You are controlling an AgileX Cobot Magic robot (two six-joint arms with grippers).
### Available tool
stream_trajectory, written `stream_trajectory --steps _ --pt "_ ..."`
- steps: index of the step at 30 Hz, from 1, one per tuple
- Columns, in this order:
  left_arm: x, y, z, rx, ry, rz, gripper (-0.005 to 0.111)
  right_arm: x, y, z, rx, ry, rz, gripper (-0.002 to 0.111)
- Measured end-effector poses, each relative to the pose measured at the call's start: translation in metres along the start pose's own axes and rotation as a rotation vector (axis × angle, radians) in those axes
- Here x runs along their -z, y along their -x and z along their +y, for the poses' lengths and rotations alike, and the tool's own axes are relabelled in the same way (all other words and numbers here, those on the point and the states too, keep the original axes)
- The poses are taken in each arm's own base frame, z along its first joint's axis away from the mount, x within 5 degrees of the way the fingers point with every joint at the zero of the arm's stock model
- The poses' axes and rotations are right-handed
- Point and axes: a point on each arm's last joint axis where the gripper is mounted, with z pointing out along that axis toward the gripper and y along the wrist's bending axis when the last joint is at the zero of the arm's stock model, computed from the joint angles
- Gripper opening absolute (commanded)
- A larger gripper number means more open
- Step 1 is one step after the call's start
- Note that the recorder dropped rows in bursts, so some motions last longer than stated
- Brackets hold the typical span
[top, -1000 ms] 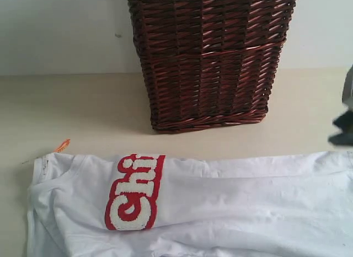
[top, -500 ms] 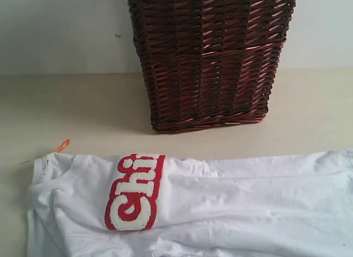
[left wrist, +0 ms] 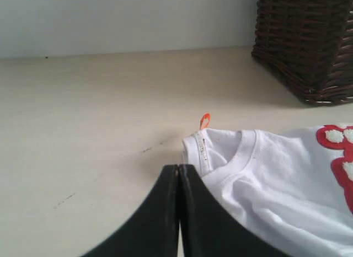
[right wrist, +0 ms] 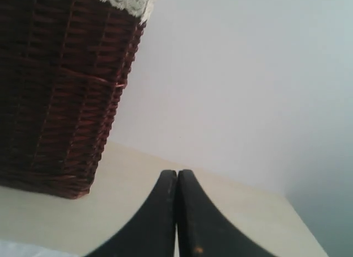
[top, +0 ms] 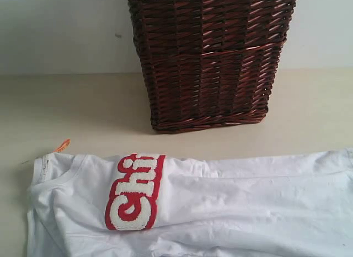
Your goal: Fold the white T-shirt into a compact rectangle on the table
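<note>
The white T-shirt lies folded lengthwise along the near part of the table, collar to the left, red-outlined letters showing, orange neck tag sticking out. In the left wrist view my left gripper is shut and holds nothing, its tips just beside the shirt's collar, with the tag beyond. My right gripper is shut and holds nothing, raised off the shirt, with bare table ahead of it. Neither gripper shows in the exterior view.
A tall dark brown wicker basket with a lace rim stands behind the shirt at the middle of the table; it also shows in the left wrist view and the right wrist view. A pale wall backs the table.
The right gripper, at the exterior view's right edge one second ago, has left that view. The shirt's right end has settled flat. The rest is unchanged.
</note>
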Motion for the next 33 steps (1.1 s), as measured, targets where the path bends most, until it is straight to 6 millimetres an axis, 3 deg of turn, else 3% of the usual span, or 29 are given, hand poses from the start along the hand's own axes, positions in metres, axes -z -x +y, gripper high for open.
stream_trajectory --steps 9,21,29,33 --pt "0.000 0.000 0.000 0.000 0.000 0.000 0.000 0.002 0.002 0.000 -0.165 0.009 -0.025 0.000" --pt "0.000 0.000 0.000 0.000 0.000 0.000 0.000 0.003 0.002 0.004 -0.207 0.087 -0.034 0.000" --pt "0.000 0.000 0.000 0.000 0.000 0.000 0.000 0.009 -0.006 -0.017 -0.278 -0.135 -0.001 0.000" --pt "0.000 0.000 0.000 0.000 0.000 0.000 0.000 0.009 -0.006 -0.017 -0.314 -0.125 -0.006 0.000"
